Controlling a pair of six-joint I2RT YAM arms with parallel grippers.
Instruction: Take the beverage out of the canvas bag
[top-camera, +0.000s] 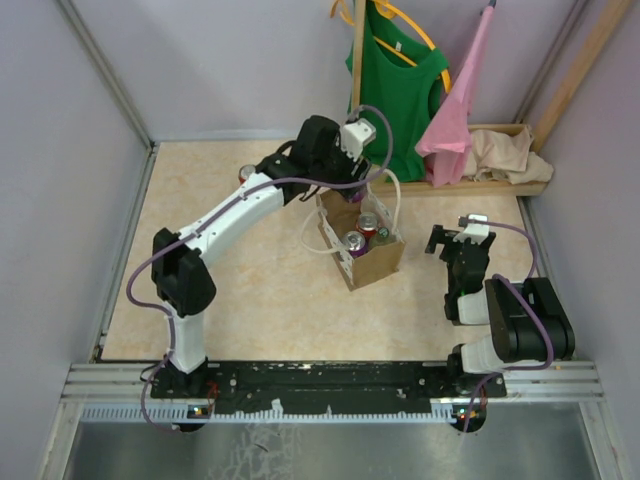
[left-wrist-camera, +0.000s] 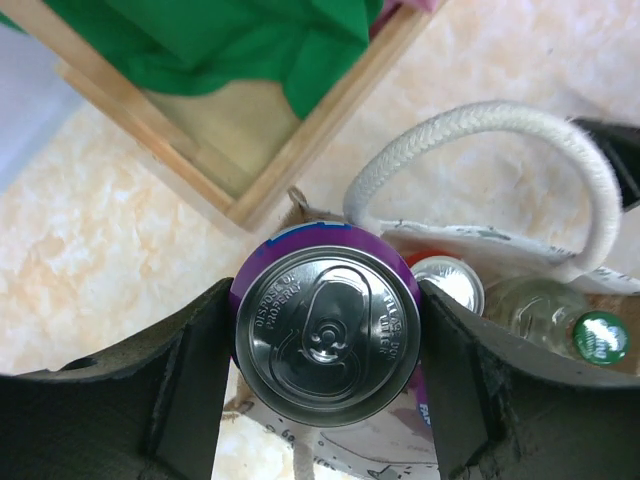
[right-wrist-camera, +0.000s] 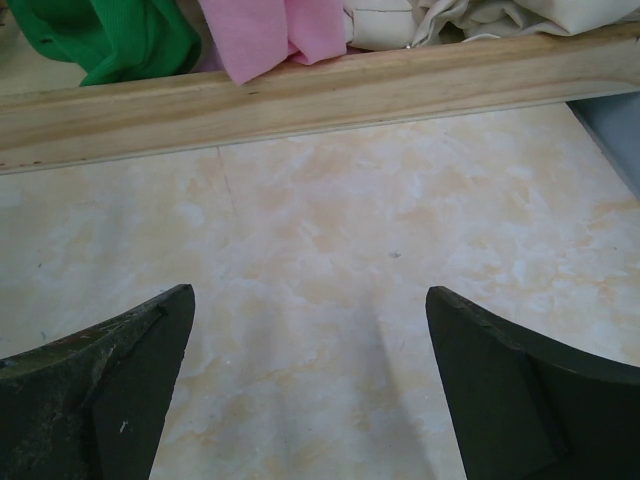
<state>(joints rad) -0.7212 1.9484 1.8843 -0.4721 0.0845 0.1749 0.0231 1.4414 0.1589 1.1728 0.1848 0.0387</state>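
Left wrist view: my left claw (left-wrist-camera: 325, 400) pinches a purple can (left-wrist-camera: 328, 335) by its sides. The can stands upright between my fingers at one end of the canvas bag (top-camera: 378, 265). Just right of the claw, a second can (left-wrist-camera: 450, 283) and a green-capped bottle (left-wrist-camera: 560, 320) sit inside. My right claw (right-wrist-camera: 310, 390) hangs spread over the table (right-wrist-camera: 320, 220).

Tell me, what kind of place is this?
Probably a robot test cell, not a real home: plain grey walls enclose a marble-patterned table, the left arm and right arm are bolted to a metal rail, and a wooden rack holds a green top and a pink garment.
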